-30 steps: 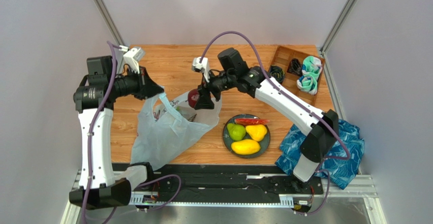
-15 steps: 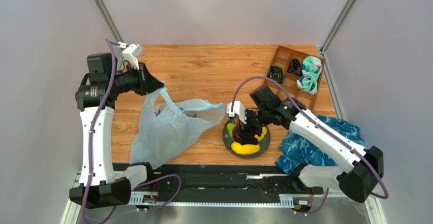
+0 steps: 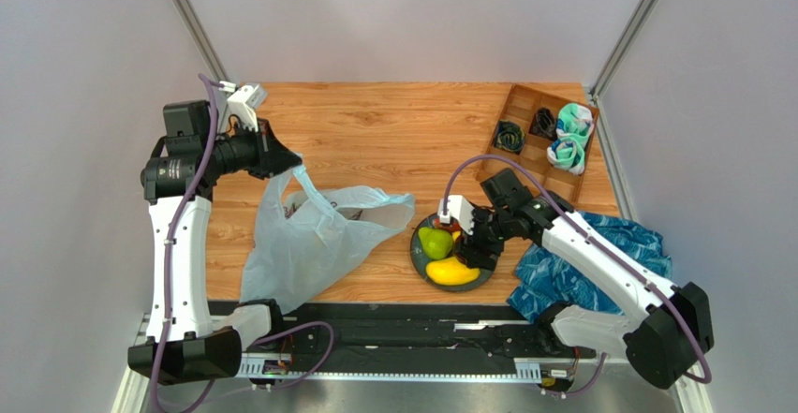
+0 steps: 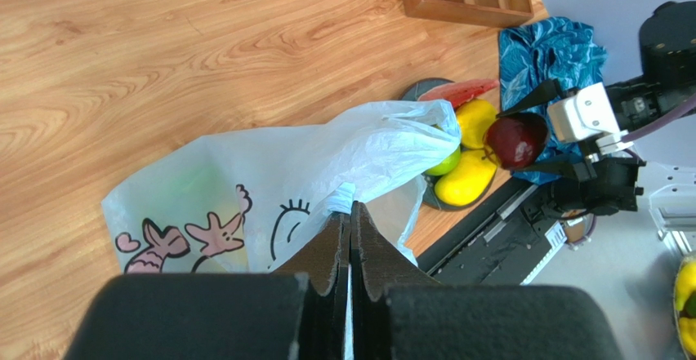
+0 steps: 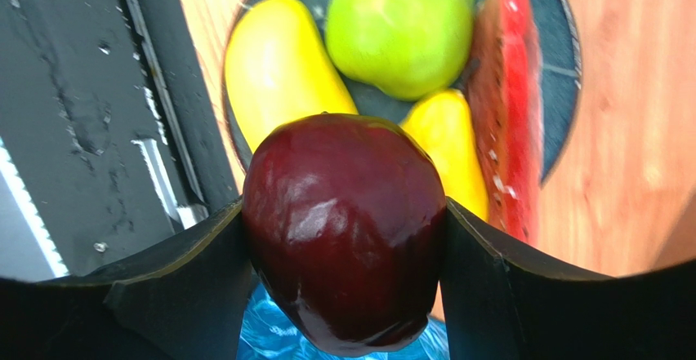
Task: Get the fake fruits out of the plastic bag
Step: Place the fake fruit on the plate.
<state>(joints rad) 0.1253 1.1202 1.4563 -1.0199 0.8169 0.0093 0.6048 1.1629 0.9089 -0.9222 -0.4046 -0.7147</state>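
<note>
Overhead, I see the plastic bag (image 3: 314, 240) slumped on the table (image 3: 375, 123), one handle pinched in my left gripper (image 3: 294, 164); the left wrist view shows its jaws pressed together on the film. The dark plate (image 3: 423, 272) beside it holds a green pear (image 3: 435, 242) and a mango (image 3: 451, 271). My right gripper (image 3: 479, 248) hides its load from above, but its wrist view shows it clamped on the dark red apple (image 5: 347, 229) over the plate.

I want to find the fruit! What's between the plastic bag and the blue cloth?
The top view shows a dark plate with a green pear and yellow mango, under the right end effector gripping the dark red apple.
</note>
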